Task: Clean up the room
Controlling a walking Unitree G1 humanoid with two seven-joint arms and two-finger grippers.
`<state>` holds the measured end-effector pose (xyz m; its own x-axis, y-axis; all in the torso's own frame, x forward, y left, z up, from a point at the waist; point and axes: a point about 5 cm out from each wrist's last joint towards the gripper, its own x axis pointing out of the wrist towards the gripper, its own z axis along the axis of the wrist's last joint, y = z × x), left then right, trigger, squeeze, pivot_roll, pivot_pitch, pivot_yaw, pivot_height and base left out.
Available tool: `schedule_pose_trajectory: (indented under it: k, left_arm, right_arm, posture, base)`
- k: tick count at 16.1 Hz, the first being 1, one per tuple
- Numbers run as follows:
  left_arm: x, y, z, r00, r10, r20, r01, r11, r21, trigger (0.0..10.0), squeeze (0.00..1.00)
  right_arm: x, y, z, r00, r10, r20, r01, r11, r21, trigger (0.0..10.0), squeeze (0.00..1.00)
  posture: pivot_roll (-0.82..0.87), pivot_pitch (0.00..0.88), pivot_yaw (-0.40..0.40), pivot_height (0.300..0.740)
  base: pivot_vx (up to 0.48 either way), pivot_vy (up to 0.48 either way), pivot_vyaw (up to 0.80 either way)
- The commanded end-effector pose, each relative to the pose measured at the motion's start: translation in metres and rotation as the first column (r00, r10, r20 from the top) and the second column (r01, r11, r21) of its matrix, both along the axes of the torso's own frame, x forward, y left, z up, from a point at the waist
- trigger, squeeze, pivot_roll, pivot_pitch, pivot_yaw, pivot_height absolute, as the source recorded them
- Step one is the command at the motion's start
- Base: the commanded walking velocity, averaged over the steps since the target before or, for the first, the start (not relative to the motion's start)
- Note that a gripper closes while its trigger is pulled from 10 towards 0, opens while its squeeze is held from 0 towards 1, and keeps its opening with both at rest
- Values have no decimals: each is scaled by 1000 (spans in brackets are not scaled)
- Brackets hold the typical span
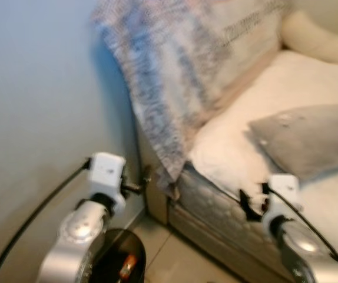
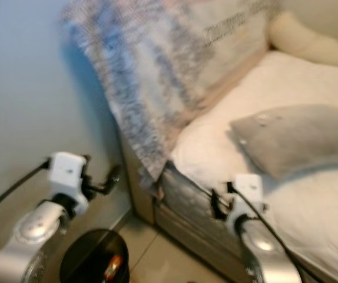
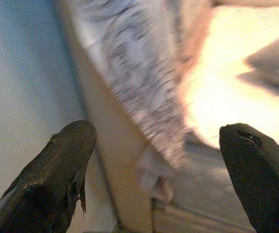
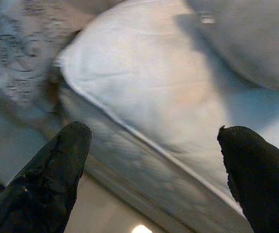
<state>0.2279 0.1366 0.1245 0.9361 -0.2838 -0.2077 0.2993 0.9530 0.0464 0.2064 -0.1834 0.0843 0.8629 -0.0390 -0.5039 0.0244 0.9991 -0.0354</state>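
Down at six o'clock in the head views sits a round black bin (image 1: 119,259), glossy-walled, on pale floor tiles (image 1: 175,259); inside it lies something small and orange (image 1: 126,265), too blurred to name. The left gripper (image 3: 154,170) points ahead well above the bin, its two black fingers spread wide and holding nothing. Ahead of it, a woolly grey-and-white knitted blanket (image 1: 169,76) drapes over the bed's headboard from twelve o'clock down toward the centre, its corner dangling beside the plain wall (image 1: 39,106). The bed (image 1: 216,230) has a quilted grey mattress and a soft cream cover (image 1: 275,106) on top. A flat grey cushion (image 1: 310,138) lies at three o'clock. The right gripper (image 4: 151,165) hovers at five o'clock over the bed's front edge, fingers wide apart, empty.
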Motion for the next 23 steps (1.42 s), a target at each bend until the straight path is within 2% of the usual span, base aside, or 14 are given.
schedule_pose_trajectory:
  k: [1, 8, 11, 13, 16, 18, 20, 22, 23]
  left_arm:
    - [0, 5, 3, 1000, 10, 18, -11, 1000, 16, 10000, 0]
    - [1, 4, 4, 1000, -1, 27, 0, 1000, 13, 10000, 0]
    - [7, 9, 0, 1000, 19, 10, -19, 1000, 13, 10000, 0]
    - [12, 11, 1, 999, 29, 13, -30, 1000, 11, 10000, 0]
    - [19, 13, 5, 999, 30, 39, -31, 999, 9, 10000, 0]
    - [22, 15, 7, 998, 37, 51, -37, 999, 11, 10000, 0]
    - [24, 19, 9, 997, 47, 58, -48, 999, 15, 10000, 0]
    - [25, 20, 9, 997, 49, 60, -50, 999, 15, 10000, 0]
    - [25, 20, 9, 997, 50, 62, -51, 999, 15, 10000, 0]
  right_arm:
    - [0, 4, 4, 1000, 8, 11, -9, 1000, 13, 10000, 0]
    - [-2, 4, 6, 1000, 3, 24, -3, 1000, 21, 10000, 0]
    - [7, 7, 10, 997, -6, 72, 2, 999, 42, 10000, 0]
    - [16, 8, 14, 994, 2, 110, -7, 999, 52, 10000, 0]
    - [39, 7, 22, 984, 8, 179, -17, 999, 48, 10000, 0]
    - [44, 10, 26, 978, 34, 207, -44, 998, 47, 10000, 0]
    - [47, 13, 27, 974, 16, 228, -26, 999, 43, 10000, 0]
    - [49, 14, 26, 970, 6, 243, -2, 1000, -14, 10000, 0]
    - [50, 16, 25, 964, 50, 261, -36, 998, -57, 10000, 0]
  posture:
    - [46, 0, 16, 740]
    - [44, 0, 15, 740]
    - [51, 0, 9, 740]
    - [55, 0, 7, 740]
    - [57, 0, 4, 740]
    - [62, 0, 0, 740]
    - [66, 0, -2, 740]
    - [67, 0, -4, 740]
    - [67, 0, -5, 740]
  base:
    - [0, 0, -750]
    - [0, 0, -754]
    - [0, 0, -648]
    - [259, 0, 0]
    - [325, 0, 0]
    - [326, 0, 0]
    - [328, 0, 0]
    - [326, 0, 0]
    - [330, 0, 0]
